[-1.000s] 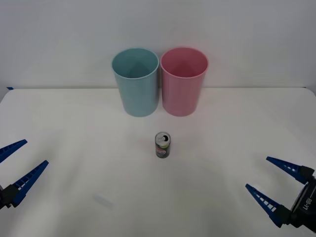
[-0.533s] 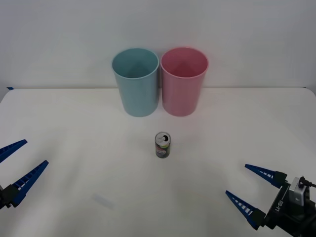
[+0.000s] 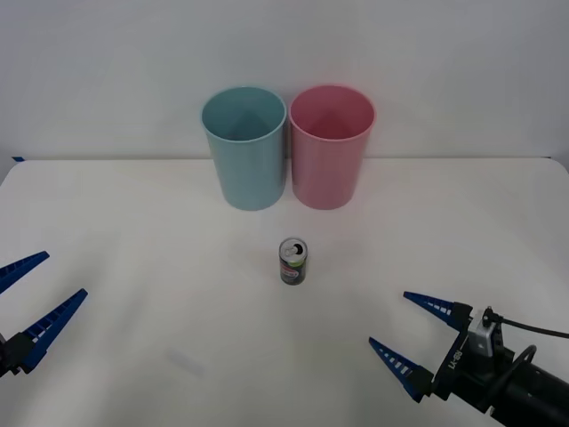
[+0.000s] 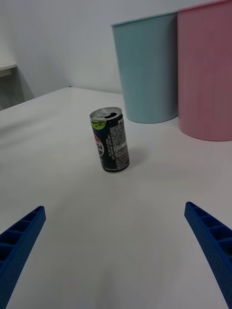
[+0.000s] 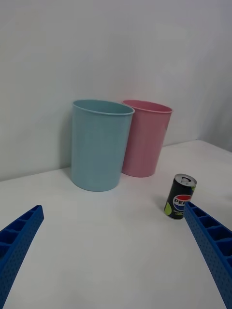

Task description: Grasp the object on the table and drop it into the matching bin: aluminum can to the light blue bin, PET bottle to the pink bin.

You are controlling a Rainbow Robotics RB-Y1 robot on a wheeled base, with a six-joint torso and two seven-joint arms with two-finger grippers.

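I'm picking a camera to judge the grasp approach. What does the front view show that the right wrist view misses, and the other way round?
Only the front view shows both arms at once: the left gripper open at the table's left edge, the right gripper open, on the near right of the aluminum can, and the open insides of the bins. Only the right wrist view shows the can's side label close up, between its own fingers. Both show the upright can, the light blue bin and the pink bin behind it.
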